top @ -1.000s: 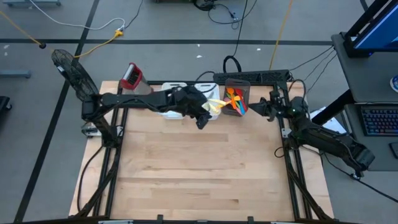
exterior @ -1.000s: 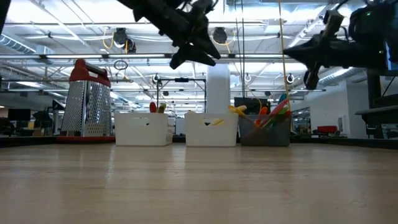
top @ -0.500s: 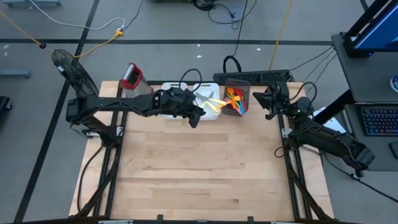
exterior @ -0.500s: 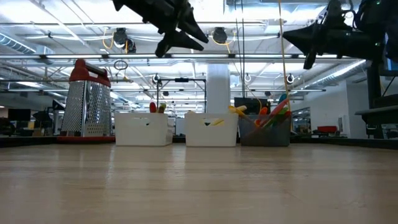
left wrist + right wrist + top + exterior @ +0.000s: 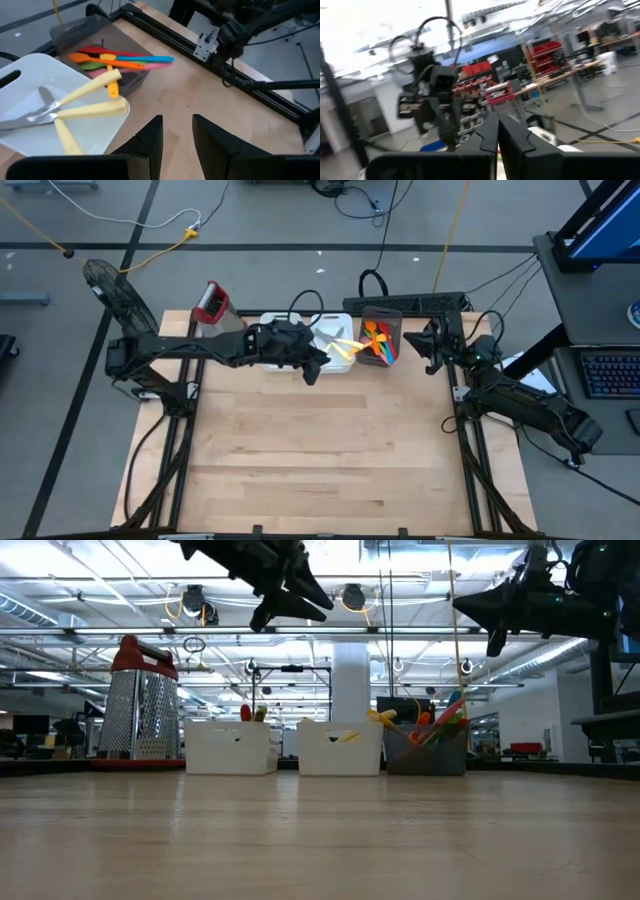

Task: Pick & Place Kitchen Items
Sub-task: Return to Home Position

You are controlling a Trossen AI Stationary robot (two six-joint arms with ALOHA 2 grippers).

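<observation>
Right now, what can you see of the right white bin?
The right white bin is a plastic-looking rectangular box with rounded corners and a slot handle in one end. It stands upright at the far edge of the table, close beside the dark bin. Yellow-handled metal utensils lie crossed inside, one handle poking past its rim.

The worktop (image 5: 320, 450), across the lower middle of the high view, is pale wood with faint grain and a soft satin sheen. At the left of the low view, the grater (image 5: 140, 720) is bright perforated metal. The white bin (image 5: 35, 69) is smooth plastic, and the dark bin (image 5: 75, 35) is smoky, see-through plastic. The yellow-handled utensils (image 5: 90, 109) have gleaming metal blades. The left end effector (image 5: 176, 122) is matt black.
</observation>
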